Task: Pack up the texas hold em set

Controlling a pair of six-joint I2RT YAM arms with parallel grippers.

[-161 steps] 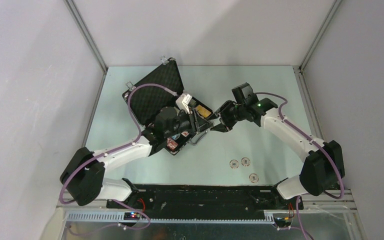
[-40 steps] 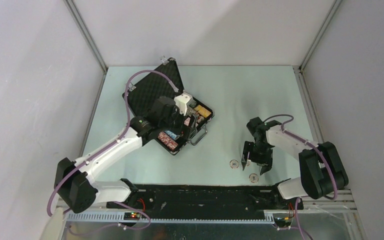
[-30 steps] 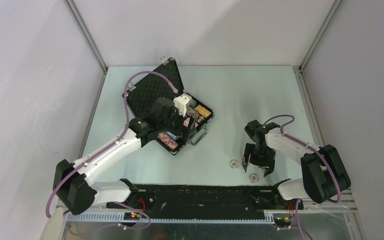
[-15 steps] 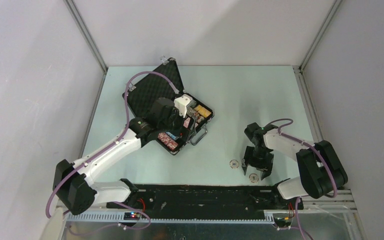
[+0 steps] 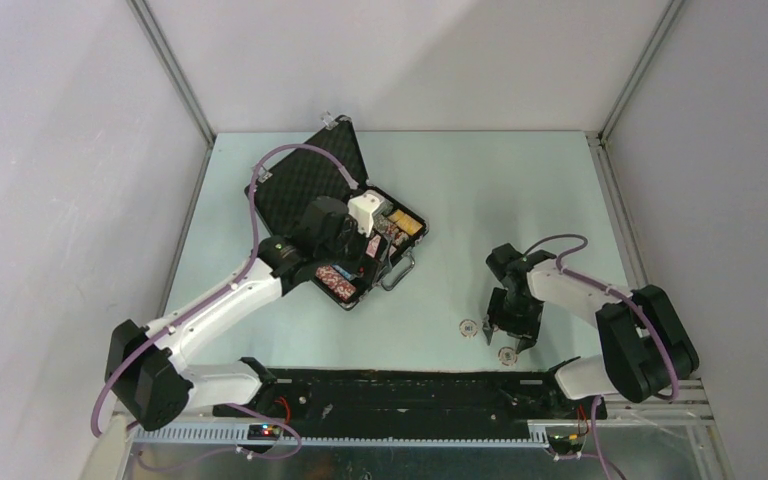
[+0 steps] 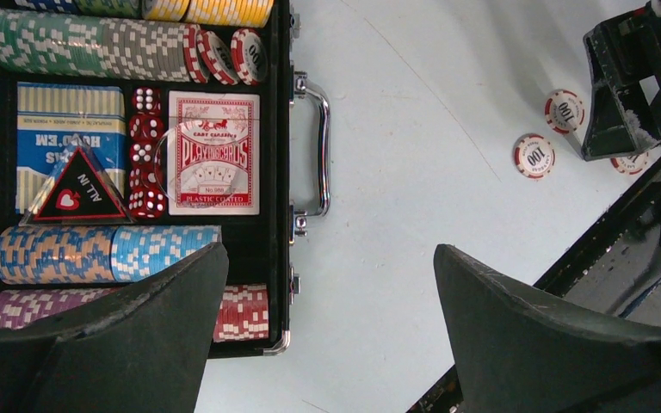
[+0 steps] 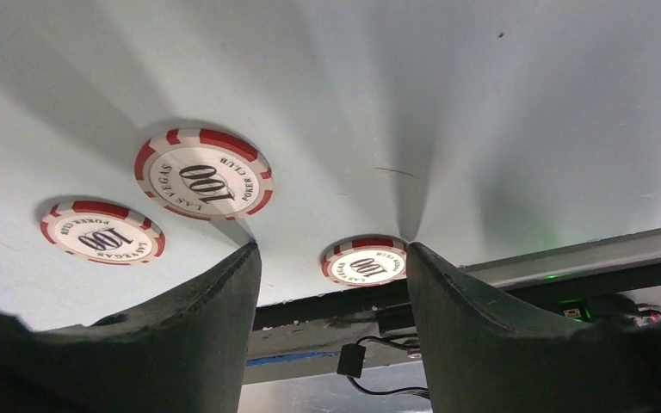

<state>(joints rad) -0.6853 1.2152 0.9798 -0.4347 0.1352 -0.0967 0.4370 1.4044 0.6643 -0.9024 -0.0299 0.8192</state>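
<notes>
Three loose chips [image 7: 202,175] lie right of the open case [image 5: 310,180], nearer the front. The right claw [image 7: 331,246] stands open astride the nearest chip [image 7: 364,262] (not yet pinched). It should close squarely on the rim, fingertips low. The left claw [image 6: 329,251] hovers over the case, wide open and empty.

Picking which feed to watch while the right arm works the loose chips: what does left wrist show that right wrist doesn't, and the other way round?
Left wrist only: the open case with its chip rows, card decks, red dice and silver handle, framed by the wide-open left fingers. Right wrist only: the rail-side chip in full, in the gap between the right fingers, black rail just beyond. Both: the loose 100 chips on the table; left wrist hides most of the rail-side chip behind the right fingers.
</notes>
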